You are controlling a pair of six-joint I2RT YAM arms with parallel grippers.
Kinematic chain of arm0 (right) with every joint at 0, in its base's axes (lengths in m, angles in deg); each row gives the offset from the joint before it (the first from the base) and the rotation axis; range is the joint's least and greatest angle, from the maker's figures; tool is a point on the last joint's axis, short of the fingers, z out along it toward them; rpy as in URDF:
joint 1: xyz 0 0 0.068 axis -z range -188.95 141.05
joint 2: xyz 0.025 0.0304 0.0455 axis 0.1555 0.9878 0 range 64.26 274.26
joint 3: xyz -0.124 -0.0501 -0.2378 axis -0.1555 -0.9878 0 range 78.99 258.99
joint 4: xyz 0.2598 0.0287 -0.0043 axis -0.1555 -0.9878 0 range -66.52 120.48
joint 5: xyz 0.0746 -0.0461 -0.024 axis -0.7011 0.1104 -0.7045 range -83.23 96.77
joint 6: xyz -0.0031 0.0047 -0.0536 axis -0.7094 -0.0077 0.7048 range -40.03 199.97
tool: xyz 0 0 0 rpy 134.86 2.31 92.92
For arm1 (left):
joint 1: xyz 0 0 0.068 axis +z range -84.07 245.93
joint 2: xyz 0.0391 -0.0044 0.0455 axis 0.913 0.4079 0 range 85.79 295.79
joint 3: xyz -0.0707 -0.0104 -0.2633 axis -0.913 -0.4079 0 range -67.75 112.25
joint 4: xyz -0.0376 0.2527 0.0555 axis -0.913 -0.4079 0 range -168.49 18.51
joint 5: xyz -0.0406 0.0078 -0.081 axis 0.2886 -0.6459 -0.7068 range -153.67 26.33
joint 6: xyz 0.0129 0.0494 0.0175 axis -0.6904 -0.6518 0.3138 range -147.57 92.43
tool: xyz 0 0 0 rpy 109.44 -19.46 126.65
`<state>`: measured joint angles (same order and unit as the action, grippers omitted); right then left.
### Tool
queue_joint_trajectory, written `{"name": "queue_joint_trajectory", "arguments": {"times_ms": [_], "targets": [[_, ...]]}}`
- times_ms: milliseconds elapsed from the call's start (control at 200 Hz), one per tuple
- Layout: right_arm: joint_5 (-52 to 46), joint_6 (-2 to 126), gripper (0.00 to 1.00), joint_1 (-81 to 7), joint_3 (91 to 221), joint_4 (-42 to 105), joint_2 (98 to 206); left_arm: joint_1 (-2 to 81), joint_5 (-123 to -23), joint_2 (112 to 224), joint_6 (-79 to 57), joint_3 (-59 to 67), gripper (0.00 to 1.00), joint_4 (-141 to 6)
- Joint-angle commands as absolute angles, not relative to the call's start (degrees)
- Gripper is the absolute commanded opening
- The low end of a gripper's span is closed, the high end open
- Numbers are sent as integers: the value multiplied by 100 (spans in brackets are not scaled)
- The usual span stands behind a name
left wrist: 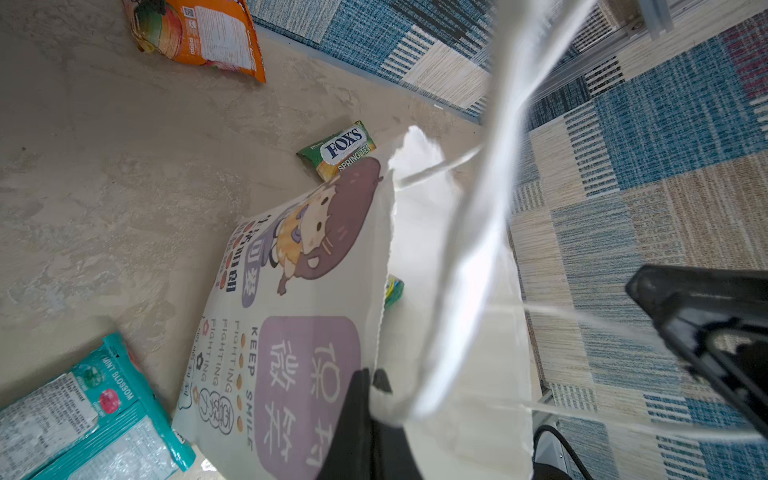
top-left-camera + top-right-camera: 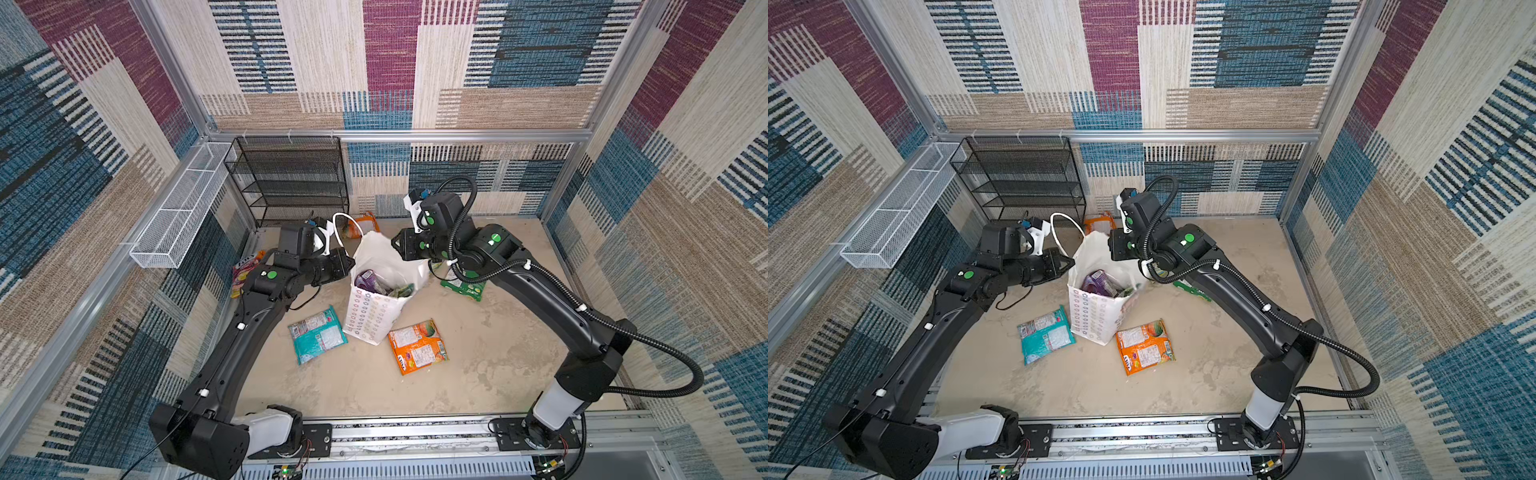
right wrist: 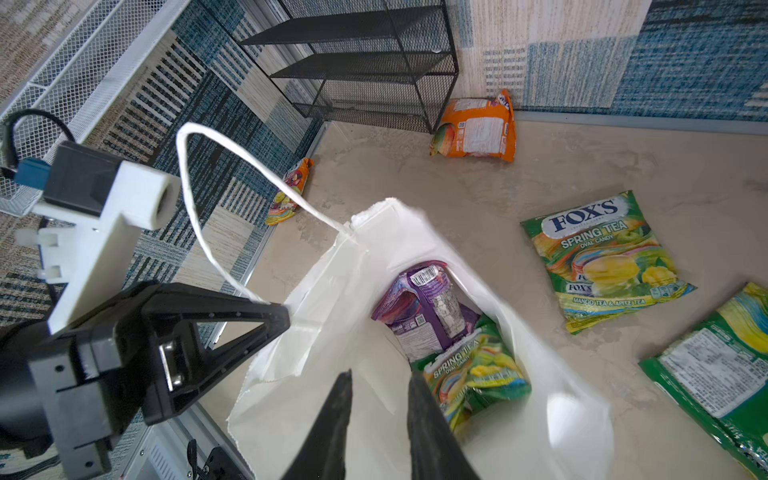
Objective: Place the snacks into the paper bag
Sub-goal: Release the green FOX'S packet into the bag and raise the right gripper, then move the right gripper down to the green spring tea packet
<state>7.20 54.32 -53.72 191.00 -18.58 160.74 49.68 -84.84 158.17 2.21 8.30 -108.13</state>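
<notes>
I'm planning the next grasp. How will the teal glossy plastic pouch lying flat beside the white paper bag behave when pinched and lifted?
The teal glossy plastic pouch lies flat and thin, so it will probably sag from a pinched edge. Its shiny film looks slippery; pushed, it may slide across the beige table. It seems light.

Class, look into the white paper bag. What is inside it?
Inside the paper bag lie a purple pouch and a green Spring Tea pouch. Those two cover anything beneath them and the bag's bottom.
</notes>
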Motion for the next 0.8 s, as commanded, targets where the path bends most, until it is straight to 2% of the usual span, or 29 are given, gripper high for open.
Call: {"name": "queue_joint_trajectory", "arguments": {"times_ms": [0,135,325,536,661,796], "targets": [[905,5519,32,-5382,19225,-1674,15909,4967,-8511,15823,215,823,0,-10550],[1227,5588,43,-5378,19246,-1755,15741,4968,-8505,15830,223,825,0,-10550],[2010,5593,65,-5375,19214,-2056,15522,4967,-8502,15829,214,819,0,-10560],[2596,5668,100,-5243,18544,-1870,14818,4967,-8489,15817,205,828,0,-10574],[2620,5627,100,-4879,17735,-1478,14237,4967,-8472,15813,195,832,0,-10577],[1801,5506,100,-3953,16436,-758,13535,4967,-8467,15806,196,830,0,-10580]]}}
